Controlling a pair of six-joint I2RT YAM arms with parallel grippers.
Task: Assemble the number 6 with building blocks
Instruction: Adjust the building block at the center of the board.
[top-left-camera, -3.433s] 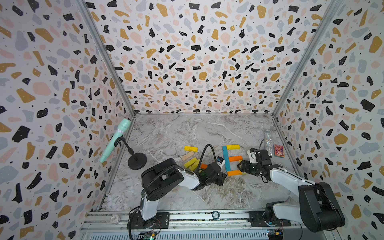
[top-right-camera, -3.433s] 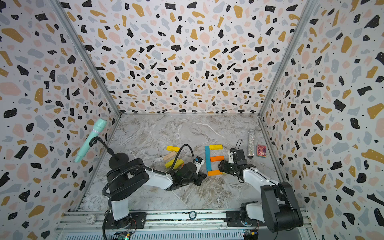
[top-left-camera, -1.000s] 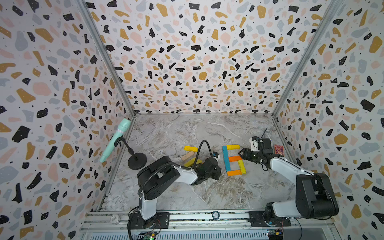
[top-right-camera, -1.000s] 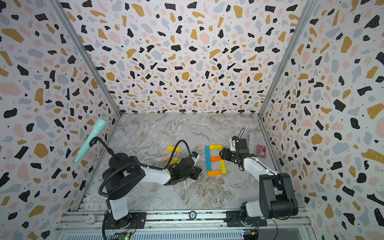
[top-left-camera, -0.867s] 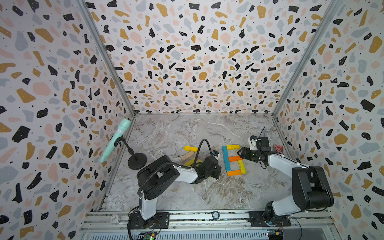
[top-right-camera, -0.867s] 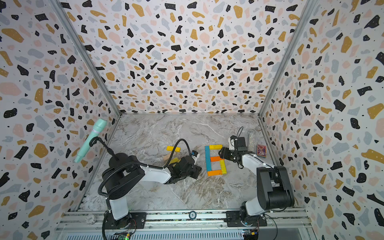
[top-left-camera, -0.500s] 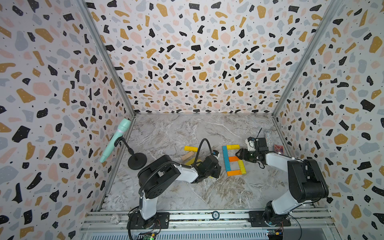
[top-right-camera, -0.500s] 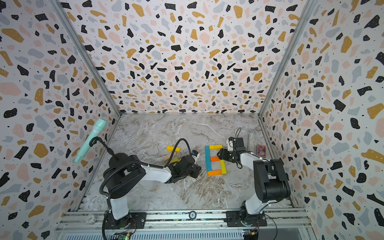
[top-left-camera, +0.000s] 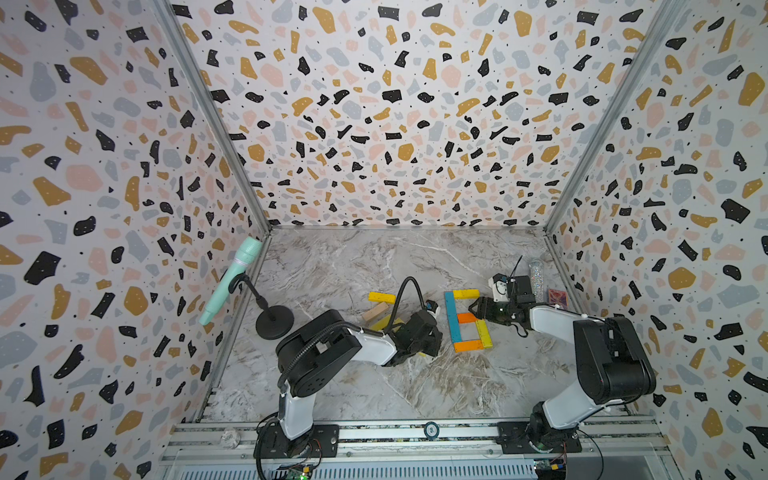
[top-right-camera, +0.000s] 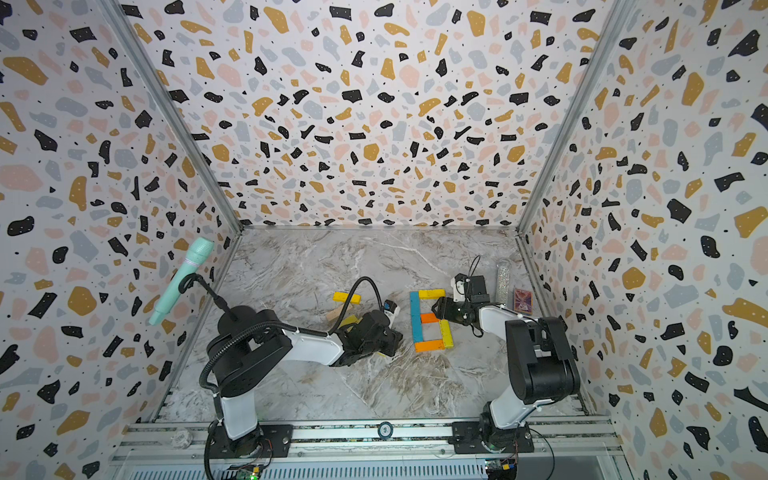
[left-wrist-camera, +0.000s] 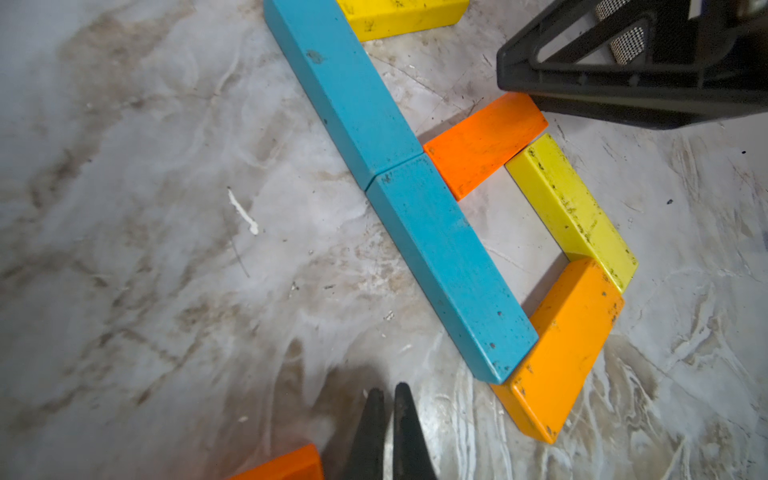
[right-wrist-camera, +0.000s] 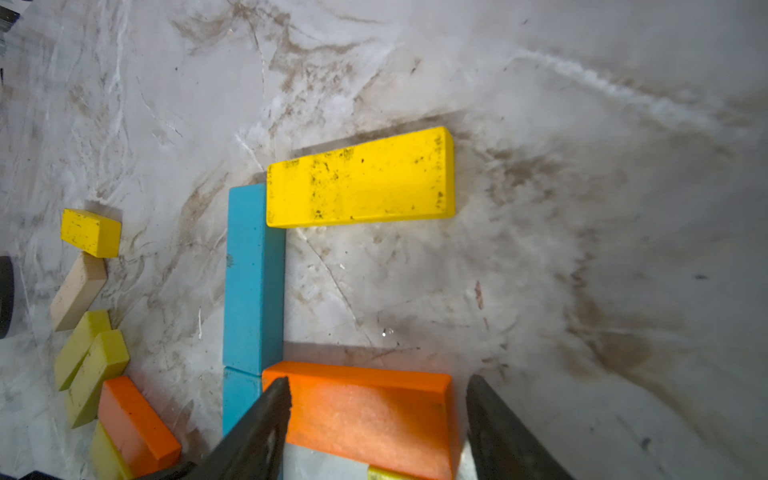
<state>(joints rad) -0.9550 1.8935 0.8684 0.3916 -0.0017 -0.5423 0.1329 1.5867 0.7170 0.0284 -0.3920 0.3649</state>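
Teal blue planks (top-left-camera: 451, 318), two laid end to end, form the spine of the figure on the marble tabletop (top-left-camera: 353, 257), right of its middle in both top views. A yellow plank (right-wrist-camera: 361, 178) butts against the spine's far end. An orange plank (left-wrist-camera: 482, 141) meets the spine where the two teal pieces join. A lime plank (left-wrist-camera: 573, 212) runs from that orange one's free end to a second orange plank (left-wrist-camera: 561, 349), which touches the spine's near end and closes the loop. The right end effector (right-wrist-camera: 378, 379) is over the middle orange plank with its jaws well apart, one fingertip at each end of the plank, gripping nothing. The left end effector (left-wrist-camera: 385, 390) sits low beside the spine's near end, fingers pressed together and empty. Spare blocks (right-wrist-camera: 95, 357), yellow, beige, lime and orange, lie loose on the spine's other side.
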